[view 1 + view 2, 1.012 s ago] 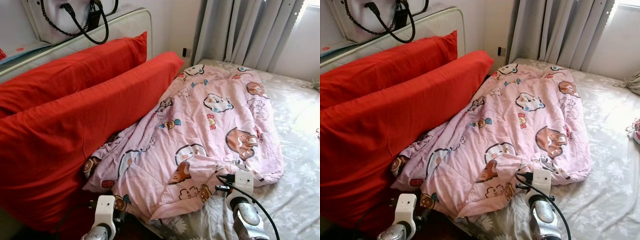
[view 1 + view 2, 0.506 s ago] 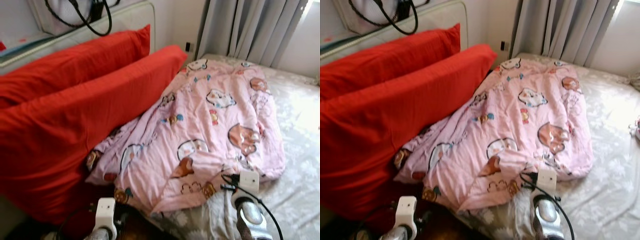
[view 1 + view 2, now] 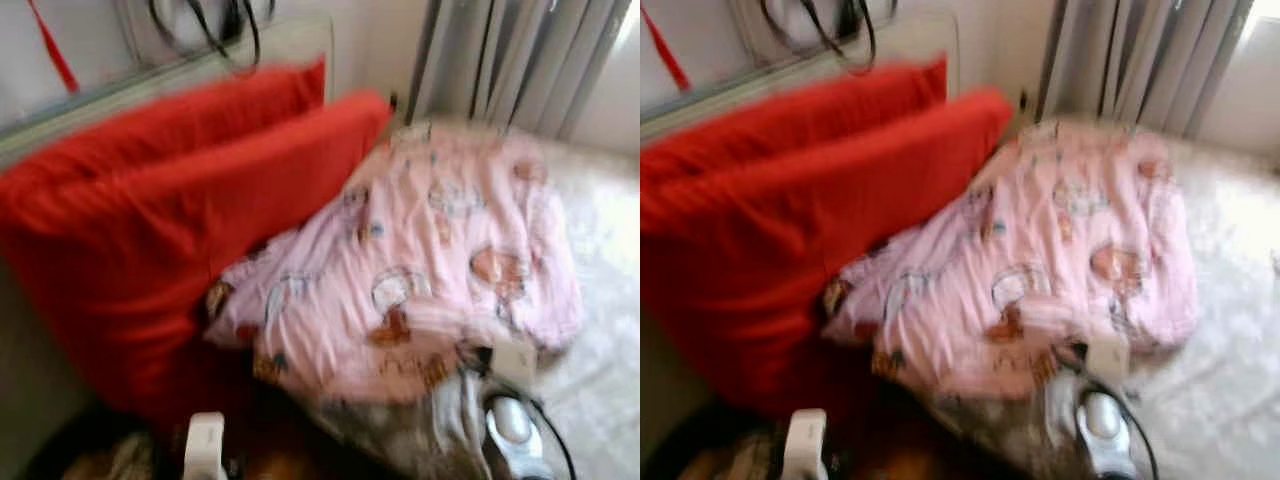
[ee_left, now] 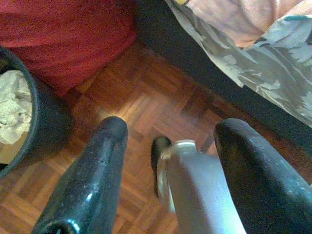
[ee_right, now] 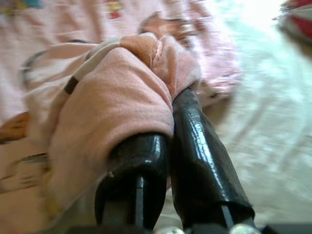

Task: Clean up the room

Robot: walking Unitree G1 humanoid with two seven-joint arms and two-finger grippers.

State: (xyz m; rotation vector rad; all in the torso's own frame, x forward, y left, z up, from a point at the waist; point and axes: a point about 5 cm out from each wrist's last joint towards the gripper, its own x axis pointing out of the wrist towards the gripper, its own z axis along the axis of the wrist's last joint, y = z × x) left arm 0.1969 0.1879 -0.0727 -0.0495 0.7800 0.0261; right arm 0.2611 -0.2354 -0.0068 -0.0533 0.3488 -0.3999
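A pink cartoon-print blanket (image 3: 440, 260) lies crumpled across the bed, its left edge against two big red pillows (image 3: 200, 190). My right gripper (image 5: 168, 117) is shut on a bunched fold of the blanket's near edge, and the pink cloth drapes over its fingers (image 5: 200, 146). The right arm (image 3: 510, 420) reaches in at the bed's near edge. My left gripper (image 4: 173, 124) hangs open above the wooden floor (image 4: 146, 87) beside the bed, with nothing between its fingers. Both eye views are blurred.
A dark bin (image 4: 44, 122) with crumpled paper in it stands on the floor under the red pillows. The grey floral sheet (image 3: 600, 370) covers the bed's right half. Grey curtains (image 3: 520, 60) hang behind, and a headboard (image 3: 290, 40) stands at the back left.
The whole picture has shifted and blurred, so the camera has moved; more of the dark floor by the bed shows. The right gripper stays at the blanket's near edge.
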